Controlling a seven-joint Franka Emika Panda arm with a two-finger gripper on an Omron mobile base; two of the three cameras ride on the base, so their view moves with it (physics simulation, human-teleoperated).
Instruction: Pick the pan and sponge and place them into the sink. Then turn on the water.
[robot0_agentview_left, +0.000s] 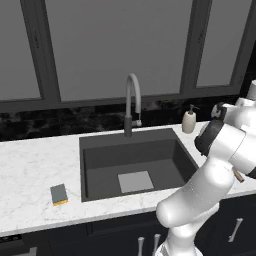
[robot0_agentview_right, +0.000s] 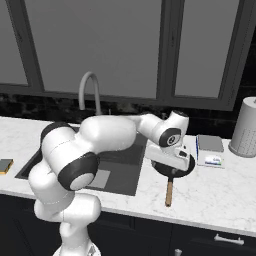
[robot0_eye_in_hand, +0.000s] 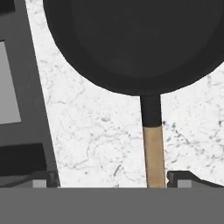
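On the counter's far left the sponge (robot0_agentview_left: 59, 194) lies flat on the marble, well apart from everything else, untouched. Next comes the sink (robot0_agentview_left: 95, 165), set into the counter, with a light grey plate (robot0_agentview_left: 135, 181) on its floor and nothing else in it. Behind it rises the faucet (robot0_agentview_left: 131, 102), no water running, and a beige soap bottle (robot0_agentview_left: 189, 120) stands by the back right corner. Right of the sink the pan (robot0_agentview_right: 175, 169) sits on the counter, its wooden handle (robot0_agentview_right: 169, 192) pointing toward the counter's front edge. The gripper (robot0_agentview_right: 171, 161) hangs just above the pan, jaws spread wide and holding nothing; in the hand view the two tips flank the handle (robot0_eye_in_hand: 153, 155), one well off to one side, the other just beside it. Further right are a small box with a grey top (robot0_agentview_right: 210, 151) and a grey cylinder (robot0_agentview_right: 246, 127).

Step in hand looks like the pan pickup. To do it well: shift so the handle sits midway between the tips, drop straight down onto the wooden part, close across its narrow width, lift level so the pan doesn't swing, then carry left over the sink rim.

The small box has a blue-and-white label; its writing is too small to read. No other brands or text are visible.
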